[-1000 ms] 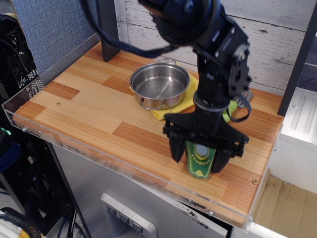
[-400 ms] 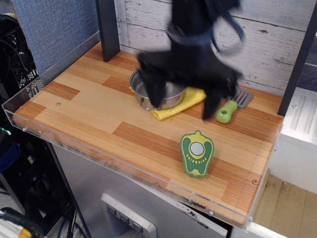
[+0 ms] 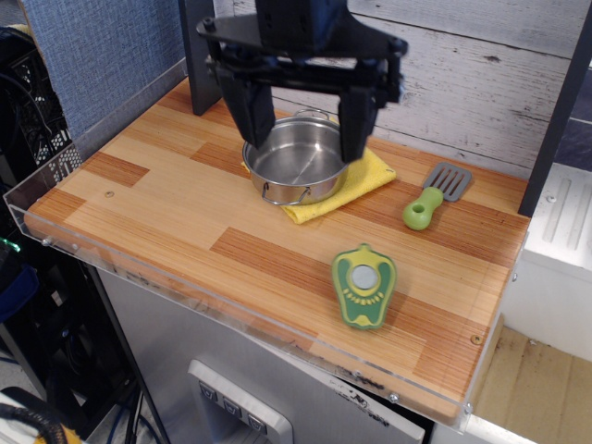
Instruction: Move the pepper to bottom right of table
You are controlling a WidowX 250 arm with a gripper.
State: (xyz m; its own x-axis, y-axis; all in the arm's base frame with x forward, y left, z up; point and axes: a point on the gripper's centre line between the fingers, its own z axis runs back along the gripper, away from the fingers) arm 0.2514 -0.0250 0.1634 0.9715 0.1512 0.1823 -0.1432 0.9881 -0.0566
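The pepper (image 3: 363,285) lies flat on the wooden table (image 3: 157,203), near the front edge toward the right. It shows a dark green rim, a yellow-green face and a pale round centre. My gripper (image 3: 305,129) hangs high over the steel pot, well back and left of the pepper. Its two black fingers (image 3: 252,111) are spread wide and hold nothing.
A steel pot (image 3: 298,160) sits on a yellow cloth (image 3: 361,180) at the back middle. A grey spatula with a green handle (image 3: 431,199) lies at the back right. A clear acrylic rim (image 3: 185,296) runs along the table's front and left edges.
My gripper let go of the pepper, rose and moved back-left over the pot. The pepper stays lying near the front right.
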